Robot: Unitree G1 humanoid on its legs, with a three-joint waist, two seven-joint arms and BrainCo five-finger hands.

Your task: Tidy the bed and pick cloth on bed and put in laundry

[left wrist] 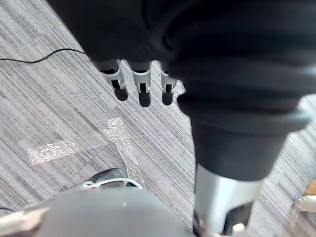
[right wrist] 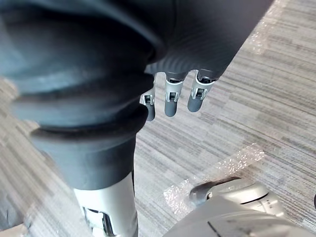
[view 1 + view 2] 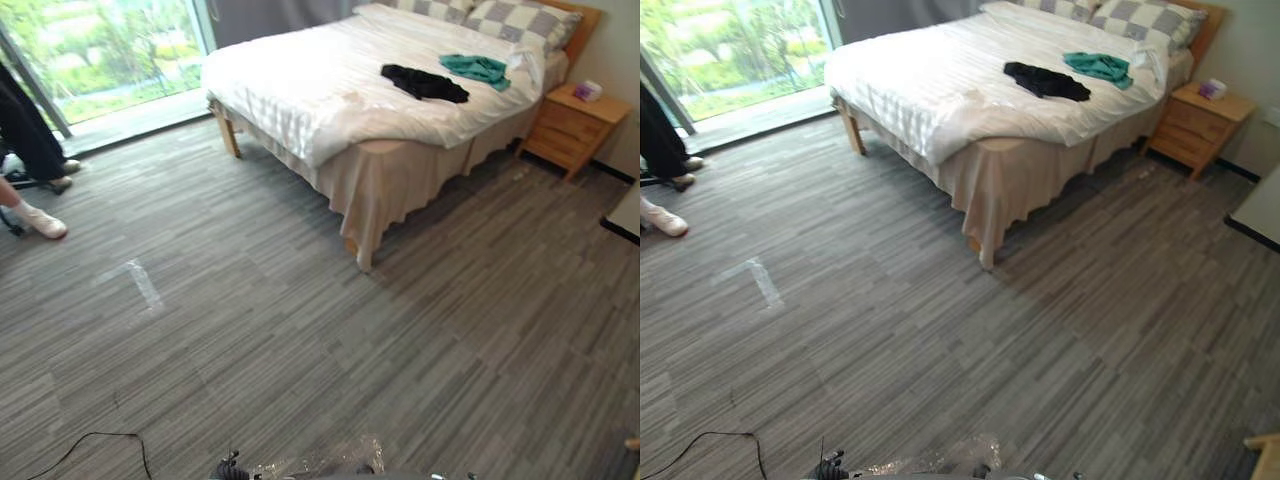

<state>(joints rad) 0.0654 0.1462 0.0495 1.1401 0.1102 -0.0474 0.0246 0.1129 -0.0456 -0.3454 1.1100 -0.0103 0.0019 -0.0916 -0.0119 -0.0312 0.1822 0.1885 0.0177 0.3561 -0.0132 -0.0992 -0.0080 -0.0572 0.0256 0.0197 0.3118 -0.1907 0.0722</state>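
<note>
A bed (image 3: 330, 90) with a white duvet stands at the far side of the room. A black cloth (image 3: 424, 82) lies on the duvet near the pillows, and a teal cloth (image 3: 476, 68) lies just beyond it. Checked pillows (image 3: 515, 20) sit at the headboard. My left hand (image 1: 141, 86) hangs over the grey carpet with its fingers relaxed and nothing in it. My right hand (image 2: 171, 96) likewise hangs over the carpet, fingers straight and holding nothing. Both hands are far from the bed.
A wooden nightstand (image 3: 575, 125) with a small pink box (image 3: 588, 90) stands right of the bed. A person's legs and shoes (image 3: 35, 215) are at the left by the window (image 3: 110, 50). Tape marks (image 3: 143, 282) lie on the carpet. A white edge (image 3: 625, 215) juts in at right.
</note>
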